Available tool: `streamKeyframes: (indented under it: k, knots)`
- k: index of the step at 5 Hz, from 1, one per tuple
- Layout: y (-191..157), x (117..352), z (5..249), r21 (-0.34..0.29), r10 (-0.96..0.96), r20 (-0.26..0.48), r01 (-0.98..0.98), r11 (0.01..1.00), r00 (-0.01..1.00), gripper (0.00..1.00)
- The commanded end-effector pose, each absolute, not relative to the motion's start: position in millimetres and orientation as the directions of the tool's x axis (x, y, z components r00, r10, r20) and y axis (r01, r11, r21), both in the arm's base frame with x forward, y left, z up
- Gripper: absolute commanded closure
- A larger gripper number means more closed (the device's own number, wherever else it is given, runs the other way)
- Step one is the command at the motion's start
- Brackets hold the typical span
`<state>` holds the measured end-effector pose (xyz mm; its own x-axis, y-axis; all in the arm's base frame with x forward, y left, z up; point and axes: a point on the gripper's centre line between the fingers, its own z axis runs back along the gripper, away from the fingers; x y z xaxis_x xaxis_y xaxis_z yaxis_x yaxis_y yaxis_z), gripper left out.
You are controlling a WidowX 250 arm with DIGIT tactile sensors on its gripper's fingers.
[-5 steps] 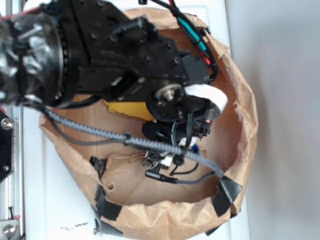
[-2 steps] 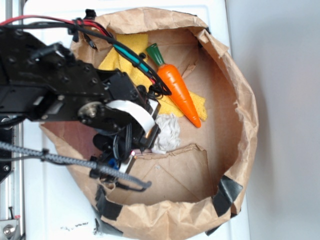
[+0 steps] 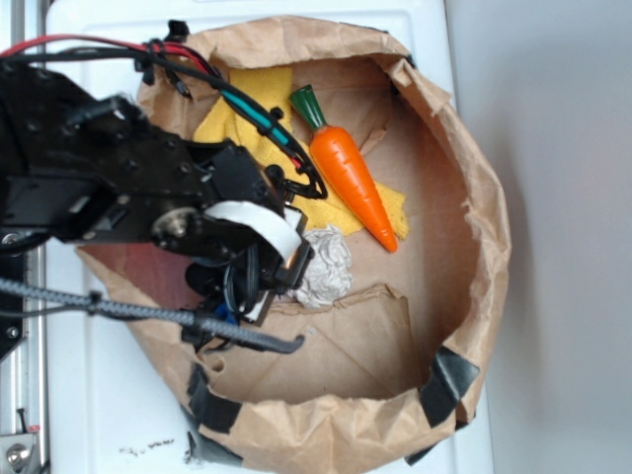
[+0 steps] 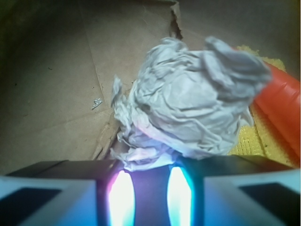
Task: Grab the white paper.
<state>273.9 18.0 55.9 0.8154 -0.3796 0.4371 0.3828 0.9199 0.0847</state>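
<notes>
Exterior view: the black WidowX arm [image 3: 118, 188] reaches in from the left of the frame over a large brown paper bag [image 3: 474, 207] lying open on a white surface [image 3: 434, 39]. The white paper [image 3: 324, 265], a crumpled greyish ball, sits on the bag's floor near the centre of the frame, just right of the gripper [image 3: 286, 272]. Up and to the right lies an orange toy carrot [image 3: 351, 178] with a green top, resting on a yellow cloth [image 3: 252, 94]; its tip is near the ball.

Wrist view: the white paper [image 4: 188, 108] fills the middle of the frame, right against the gripper fingers at the bottom edge, with the carrot [image 4: 282, 113] and cloth [image 4: 247, 141] at the right. The fingers are spread apart, with the ball just beyond them; they are hidden only in the exterior view.
</notes>
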Motion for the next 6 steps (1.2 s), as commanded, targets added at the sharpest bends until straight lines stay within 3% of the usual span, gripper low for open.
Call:
streamKeyframes:
  k: [1, 2, 3, 4, 5, 6]
  knots:
    - [31.8, 300.8, 91.5, -0.006, -0.338, 0.475, 0.387, 0.922, 0.812, 0.00]
    - [36.5, 296.8, 122.7, -0.131, -0.251, 0.511, 0.362, 0.923, 0.822, 0.00]
    - [41.7, 304.5, 134.3, -0.186, -0.174, 0.500, 0.301, 0.935, 0.849, 0.00]
    - [45.6, 316.8, 135.0, -0.206, -0.118, 0.481, 0.243, 0.948, 0.869, 0.00]
    - [49.4, 321.4, 138.5, -0.200, -0.026, 0.539, 0.158, 0.967, 0.842, 0.00]
    - [47.1, 324.5, 133.3, -0.195, -0.003, 0.532, 0.127, 0.973, 0.847, 0.00]
